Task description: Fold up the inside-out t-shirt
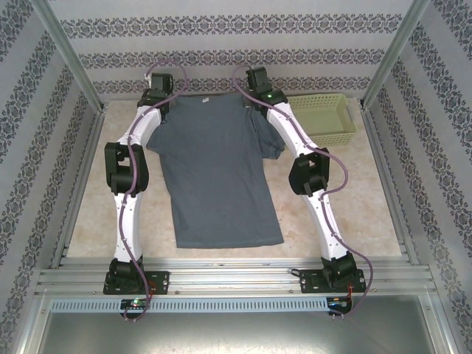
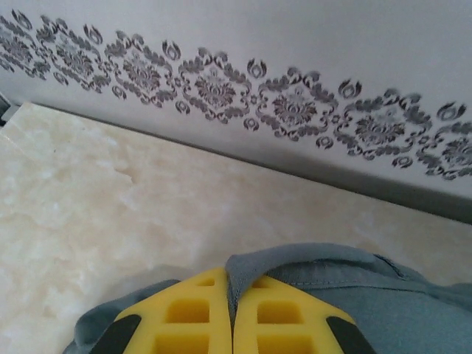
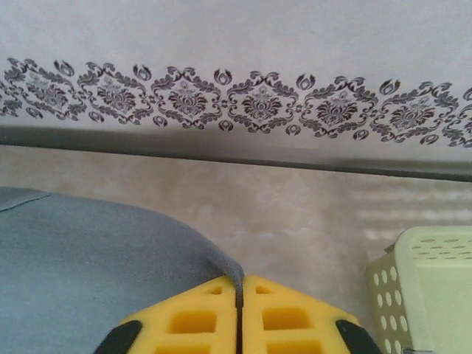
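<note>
Left gripper (image 2: 231, 289) is closed, its yellow fingers (image 2: 184, 317) pressed together with a thin ridge of blue-grey cloth pinched in the seam between them. The right gripper (image 3: 239, 289) is closed the same way, nipping a raised fold of the same cloth at its fingertips.

From above, the left arm (image 1: 125, 199) rises from its base at the near left edge, bends at the elbow beside the shirt, and stretches forward to the far end of the table (image 1: 88, 206). Its wrist sits over the shirt's left shoulder. The right arm (image 1: 324, 214) mirrors it: it leans inward from the near right base, and its forearm crosses the right sleeve to end over the right shoulder. Both wrists point toward the patterned back wall (image 2: 295, 44).

The inside-out t-shirt (image 1: 217, 177) lies spread flat between the two arms, with its collar at the far edge and its hem toward the bases. Each gripper holds it at the shoulder line, one on either side of the collar. In the left wrist view the cloth bunches around and beneath the fingers, with bare tabletop beyond it. In the right wrist view the shirt spreads away to the left of the fingers. A light green basket (image 3: 435, 243) stands just beside them on the right, apart from the cloth.
</note>
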